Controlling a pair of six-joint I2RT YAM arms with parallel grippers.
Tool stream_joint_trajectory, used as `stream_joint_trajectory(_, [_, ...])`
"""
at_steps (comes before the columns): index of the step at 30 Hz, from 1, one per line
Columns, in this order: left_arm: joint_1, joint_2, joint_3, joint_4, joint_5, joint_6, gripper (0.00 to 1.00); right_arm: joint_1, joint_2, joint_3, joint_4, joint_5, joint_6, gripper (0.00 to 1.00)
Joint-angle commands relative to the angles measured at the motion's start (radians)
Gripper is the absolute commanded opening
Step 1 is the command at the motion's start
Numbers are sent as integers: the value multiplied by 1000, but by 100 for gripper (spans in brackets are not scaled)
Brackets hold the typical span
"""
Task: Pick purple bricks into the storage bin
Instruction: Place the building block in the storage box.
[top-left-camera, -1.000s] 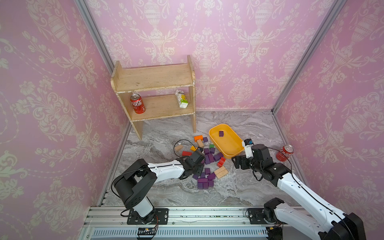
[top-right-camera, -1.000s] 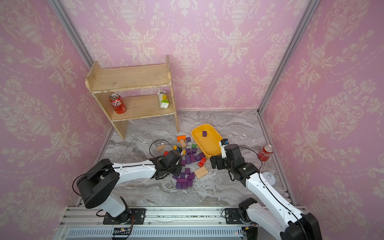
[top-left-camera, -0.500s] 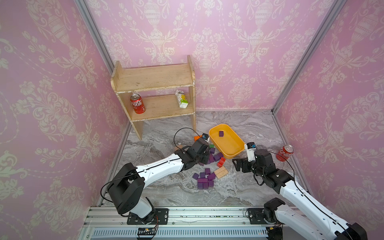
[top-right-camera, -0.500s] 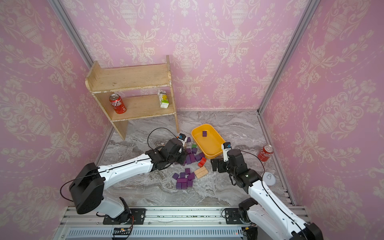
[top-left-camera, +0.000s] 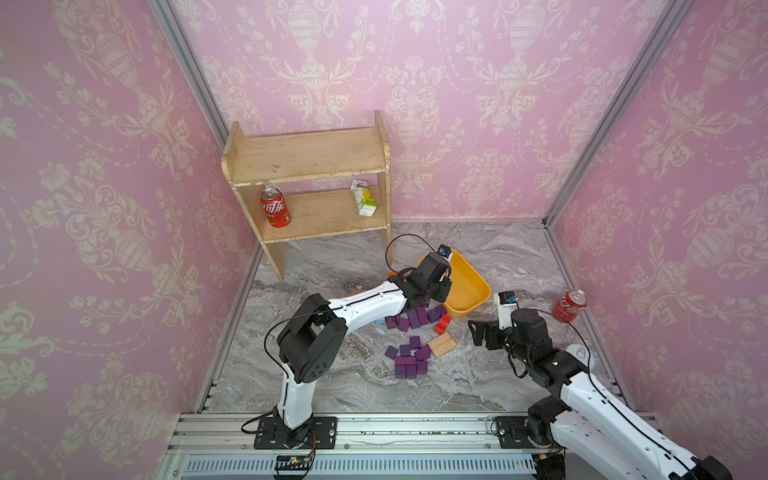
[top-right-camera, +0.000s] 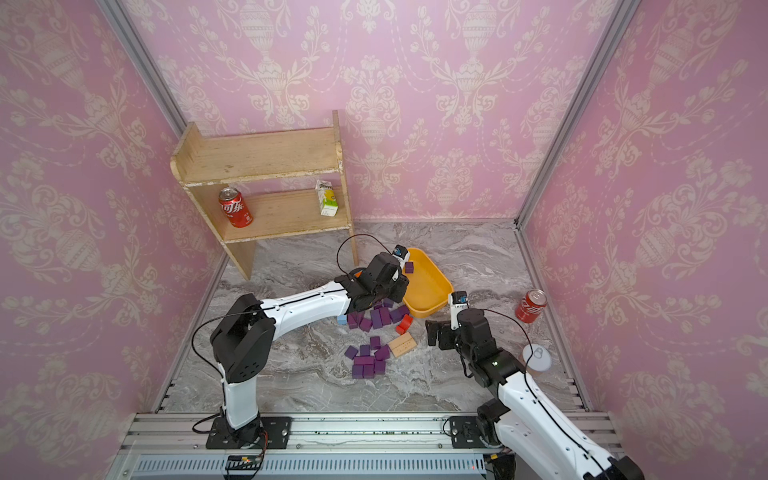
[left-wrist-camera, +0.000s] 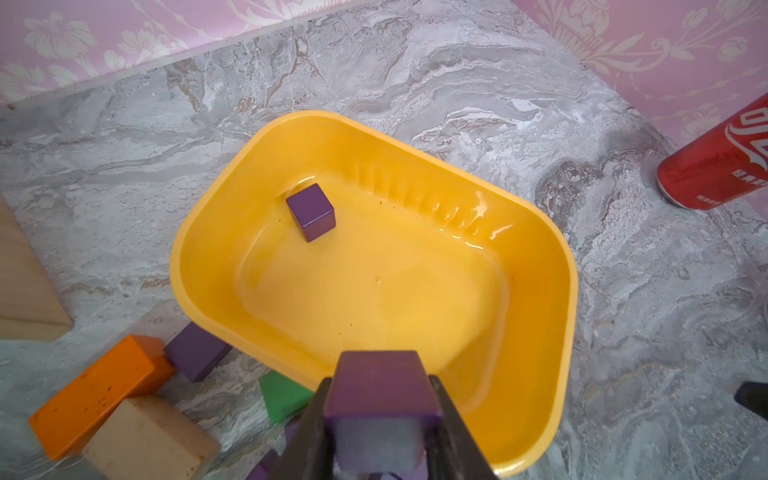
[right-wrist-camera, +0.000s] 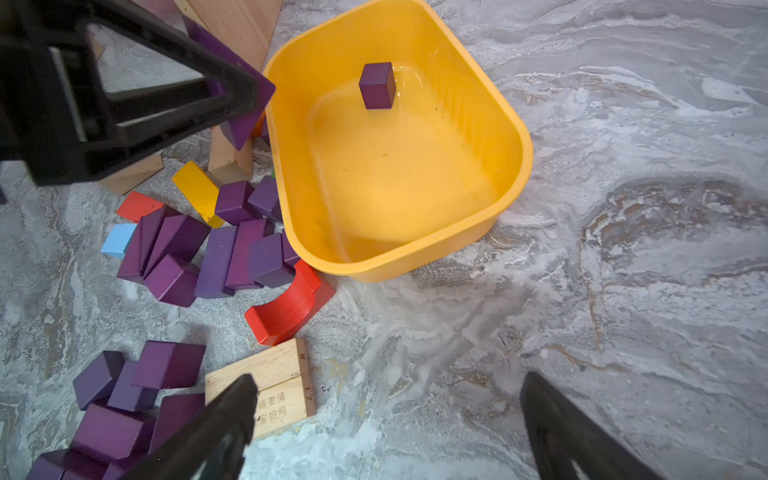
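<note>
We've got one purple brick (left-wrist-camera: 310, 212) in the bin (left-wrist-camera: 557, 266), and a second brick (left-wrist-camera: 380, 386) pinched in our left gripper (left-wrist-camera: 380, 415). Right gripper (right-wrist-camera: 386, 380) gapes empty; heaps (right-wrist-camera: 232, 253) to go beside the bin.

I read bright, even light from overhead in both top views. Shadows on the marble floor (top-left-camera: 353, 390) are soft and faint. In the left wrist view, white glare streaks the inner wall of the bin (left-wrist-camera: 478, 212), and the held brick (left-wrist-camera: 380, 399) is blurred, close to the lens. In the right wrist view, the right gripper (right-wrist-camera: 386, 380) fingers (right-wrist-camera: 216, 419) are out of focus. Both wrist views stretch toward the edges.
</note>
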Motion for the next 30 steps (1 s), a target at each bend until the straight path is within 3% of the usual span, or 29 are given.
stream_joint_trajectory(1, [-6,62,86,-7,10,40,17,3,-24,-24,49,27,13,100])
stream_joint_trajectory(4, [-5,108,138,-27,-8,43,27,2,-12,-28,54,38,20,100])
stream_joint_trajectory(8, [-5,130,160,-15,-38,45,70,2,15,-18,51,28,20,100])
stream_joint_trajectory(11, [-5,114,141,19,-41,65,84,3,25,-16,55,30,21,100])
stream_joint_trajectory(20, [-5,7,46,92,-108,118,99,3,58,-16,66,45,29,100])
stream_joint_trajectory(25, [-3,-60,-68,193,-145,130,99,2,123,5,69,23,24,100])
stream_joint_trajectory(30, [6,-80,-79,156,-171,141,99,3,199,21,82,5,22,100])
